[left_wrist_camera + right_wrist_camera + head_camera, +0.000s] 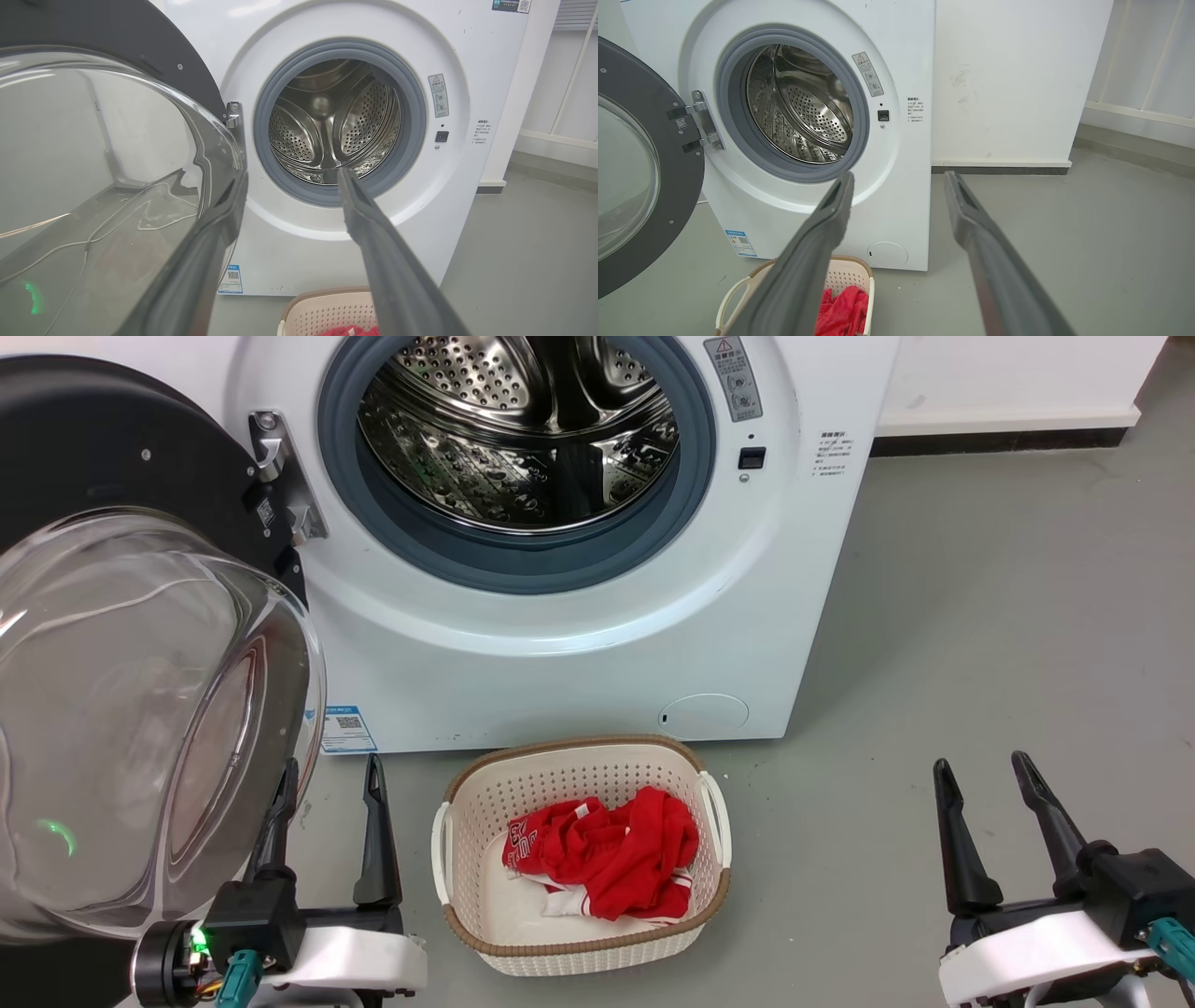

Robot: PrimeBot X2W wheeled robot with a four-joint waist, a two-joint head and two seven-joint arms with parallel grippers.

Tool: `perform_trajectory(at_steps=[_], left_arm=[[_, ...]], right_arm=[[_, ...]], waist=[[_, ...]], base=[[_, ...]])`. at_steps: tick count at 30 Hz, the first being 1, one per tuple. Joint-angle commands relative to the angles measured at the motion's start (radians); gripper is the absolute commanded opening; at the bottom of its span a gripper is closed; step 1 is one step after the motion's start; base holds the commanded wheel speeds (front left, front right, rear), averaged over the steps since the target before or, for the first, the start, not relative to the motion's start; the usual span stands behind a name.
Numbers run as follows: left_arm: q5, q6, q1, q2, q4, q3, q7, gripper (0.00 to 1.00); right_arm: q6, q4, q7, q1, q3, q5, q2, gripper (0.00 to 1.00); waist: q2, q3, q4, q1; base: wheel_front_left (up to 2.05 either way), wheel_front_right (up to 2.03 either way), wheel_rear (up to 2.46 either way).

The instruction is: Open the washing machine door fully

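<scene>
Two pincers sit low down, both with fingers spread wide and nothing held between them. The left pincer points at the washer. The door stands swung out on its hinge, just to the left of this pincer. Its black ring hangs by the hinge, and its big glass bowl bulges out toward the robot. The left finger of the left pincer is right by the edge of the glass; I cannot tell if it touches. The round drum is up ahead of the left pincer, shiny and full of little holes. The right pincer is well apart from the door, over the grey floor to the right of the washer. A basket sits on the floor between the two pincers, nearer the left one, just in front of the washer. Red cloth lies in it.
</scene>
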Motion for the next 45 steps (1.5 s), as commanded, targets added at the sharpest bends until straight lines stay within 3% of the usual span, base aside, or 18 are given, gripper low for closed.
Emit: perform_trajectory(at_steps=[1, 6, 7, 29, 45], left_arm=[[0.005, -0.001, 0.001, 0.0, -0.001, 0.001, -0.002, 1.0], [0.005, -0.005, 0.001, 0.0, -0.001, 0.001, -0.002, 1.0], [0.004, -0.002, 0.001, -0.001, 0.004, 0.001, 0.0, 0.0], [-0.416, -0.053, -0.034, 0.007, 0.082, 0.028, 0.092, 0.0], [-0.659, -0.083, -0.056, 0.009, 0.117, 0.046, 0.147, 0.0]], right_arm=[[-0.001, 0.003, -0.007, -0.003, -0.001, 0.008, 0.001, 1.0], [-0.001, 0.004, -0.009, -0.003, -0.001, 0.011, 0.001, 1.0], [0.0, 0.006, -0.004, 0.001, 0.0, 0.005, 0.0, 0.0], [0.0, 0.089, 0.043, -0.041, 0.004, 0.434, -0.022, 0.0], [0.0, 0.131, 0.075, -0.068, 0.0, 0.679, -0.03, 0.0]], waist=[[-0.0001, 0.001, 0.0, 0.0], [-0.0001, 0.004, 0.0, 0.0], [-0.0001, 0.004, 0.0, 0.0], [-0.0001, 0.001, 0.007, 0.0], [-0.0001, -0.001, 0.012, 0.0]], base=[[0.0, 0.0, 0.0], [0.0, 0.0, 0.0], [0.0, 0.0, 0.0], [0.0, 0.0, 0.0], [0.0, 0.0, 0.0]])
